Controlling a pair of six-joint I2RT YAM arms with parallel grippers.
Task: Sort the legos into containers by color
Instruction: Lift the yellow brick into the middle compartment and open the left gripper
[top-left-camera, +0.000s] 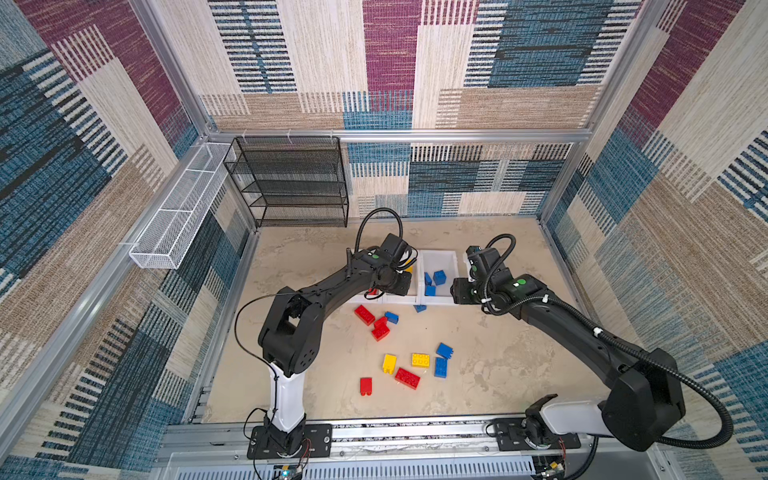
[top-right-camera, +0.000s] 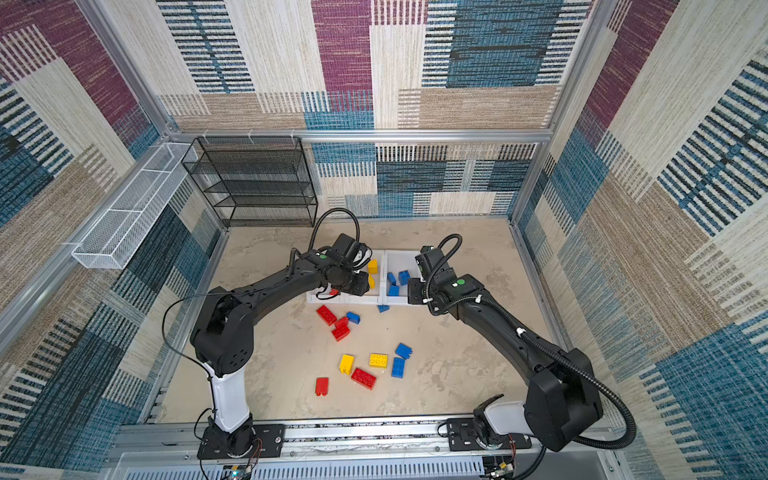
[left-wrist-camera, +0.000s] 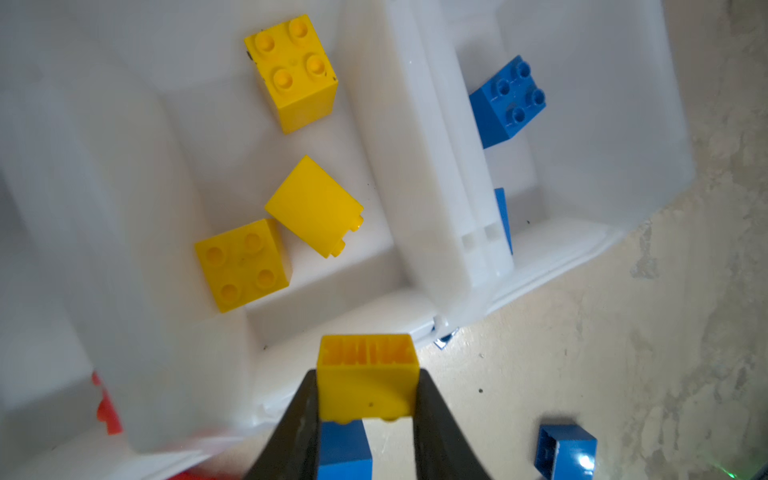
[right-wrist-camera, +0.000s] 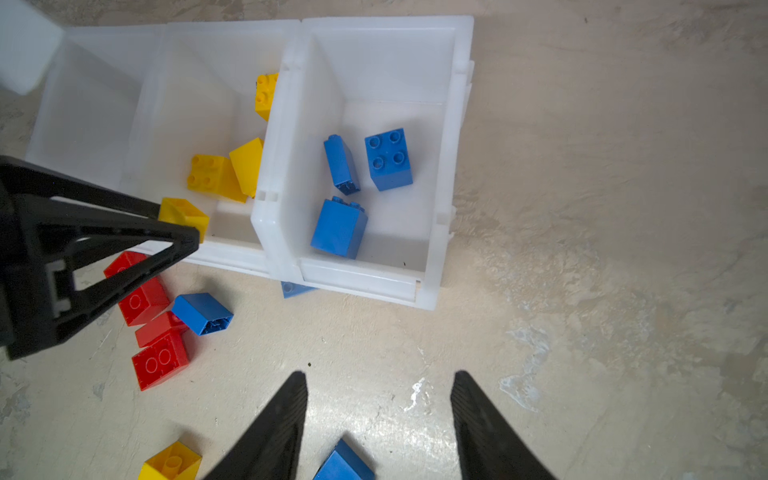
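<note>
My left gripper (left-wrist-camera: 367, 374) is shut on a yellow lego (left-wrist-camera: 368, 388), held over the front rim of the middle container (left-wrist-camera: 332, 316). Three yellow legos (left-wrist-camera: 243, 266) lie inside that container. The right container (right-wrist-camera: 457, 124) holds three blue legos (right-wrist-camera: 388, 158). A bit of red (left-wrist-camera: 108, 409) shows through the left container's wall. My right gripper (right-wrist-camera: 379, 376) is open and empty above the floor in front of the right container. Loose legos lie on the floor in both top views: red (top-left-camera: 364, 313), blue (top-left-camera: 444, 350) and yellow (top-left-camera: 420, 360).
One blue lego (top-left-camera: 420, 308) lies against the containers' front wall. At the back left stands a black mesh rack (top-left-camera: 291, 183), and a white wire basket (top-left-camera: 178, 216) hangs on the left wall. Aluminium frame rails border the floor.
</note>
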